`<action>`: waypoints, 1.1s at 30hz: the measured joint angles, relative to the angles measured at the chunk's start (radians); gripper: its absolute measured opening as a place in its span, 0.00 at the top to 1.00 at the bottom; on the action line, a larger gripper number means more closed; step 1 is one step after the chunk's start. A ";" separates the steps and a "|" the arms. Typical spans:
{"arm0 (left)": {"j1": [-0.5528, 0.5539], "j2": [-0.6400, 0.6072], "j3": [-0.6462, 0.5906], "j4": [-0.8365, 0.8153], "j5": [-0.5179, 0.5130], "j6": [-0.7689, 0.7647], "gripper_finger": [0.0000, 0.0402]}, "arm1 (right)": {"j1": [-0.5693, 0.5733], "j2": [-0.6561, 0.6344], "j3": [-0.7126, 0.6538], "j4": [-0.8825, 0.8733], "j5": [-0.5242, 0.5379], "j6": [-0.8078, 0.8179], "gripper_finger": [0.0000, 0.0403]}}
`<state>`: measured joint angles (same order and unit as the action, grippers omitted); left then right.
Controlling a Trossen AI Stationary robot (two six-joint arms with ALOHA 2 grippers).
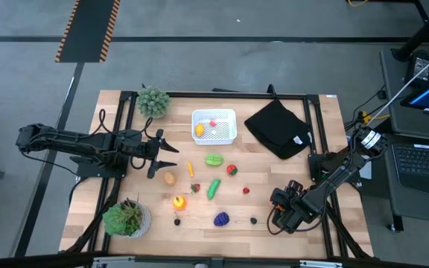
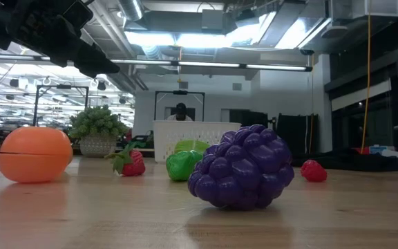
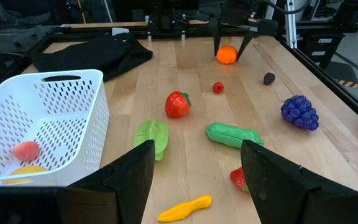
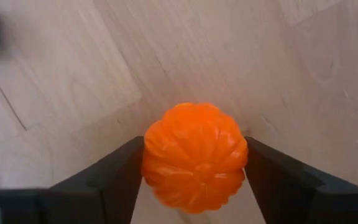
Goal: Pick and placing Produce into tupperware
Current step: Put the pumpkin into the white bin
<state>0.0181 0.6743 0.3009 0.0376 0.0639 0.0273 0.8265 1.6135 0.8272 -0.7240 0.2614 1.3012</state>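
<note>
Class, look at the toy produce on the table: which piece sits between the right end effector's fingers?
The orange ribbed fruit, at the table's right front. Both fingers of the right end effector flank it; every other piece, such as the purple grapes, lies apart from either arm.

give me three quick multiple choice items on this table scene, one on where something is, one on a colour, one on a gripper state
1. Where does the black cloth lie?
A. to the picture's right of the white tub
B. inside the tub
C. under the grapes

2. What colour is the fruit between the right gripper's fingers?
A. purple
B. orange
C. green

3. How does the left gripper stand?
A. shut on the yellow piece
B. open, holding nothing
C. shut on the tub's rim

Answers: 1 A, the high view shows the cloth beside the tub; 2 B, the right wrist view shows an orange ribbed fruit between the fingers; 3 B, its fingers stand apart with only table between them.
</note>
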 joint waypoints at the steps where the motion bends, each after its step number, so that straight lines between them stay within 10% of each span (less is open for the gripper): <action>1: 0.000 0.000 0.000 0.000 0.000 0.000 0.43 | 0.000 0.000 0.000 0.000 0.000 0.000 0.34; 33: 0.000 0.000 0.000 -0.002 0.000 0.001 0.43 | -0.124 -0.084 0.164 -0.090 0.265 -0.103 0.41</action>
<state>0.0183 0.6743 0.3012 0.0353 0.0641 0.0284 0.7029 1.5292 0.9915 -0.8141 0.5261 1.1980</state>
